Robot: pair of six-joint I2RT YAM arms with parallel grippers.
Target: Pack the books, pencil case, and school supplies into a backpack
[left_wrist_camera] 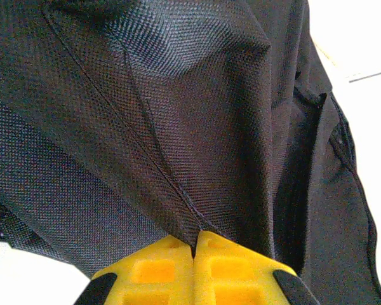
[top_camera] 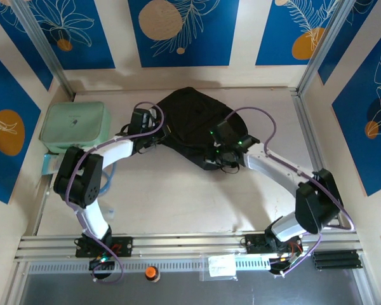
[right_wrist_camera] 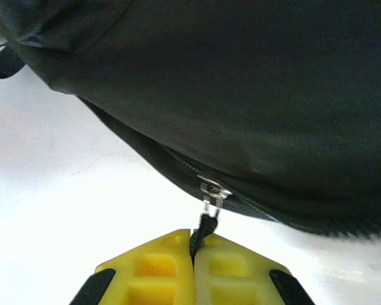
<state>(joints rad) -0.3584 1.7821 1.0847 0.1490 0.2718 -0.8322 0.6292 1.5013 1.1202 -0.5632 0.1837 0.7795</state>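
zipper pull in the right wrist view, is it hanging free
No, the zipper pull is pinched in the shut right end effector, just below the backpack.

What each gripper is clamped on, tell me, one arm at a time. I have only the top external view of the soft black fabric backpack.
Observer: In the right wrist view, the right gripper is shut on the black cord pull that hangs from a small metal zip slider at the edge of the backpack.
Operator: Now the left arm.
Observer: In the left wrist view, the left gripper is shut on a pinched fold of the backpack's woven fabric, with a stitched seam running down into the fingertips.
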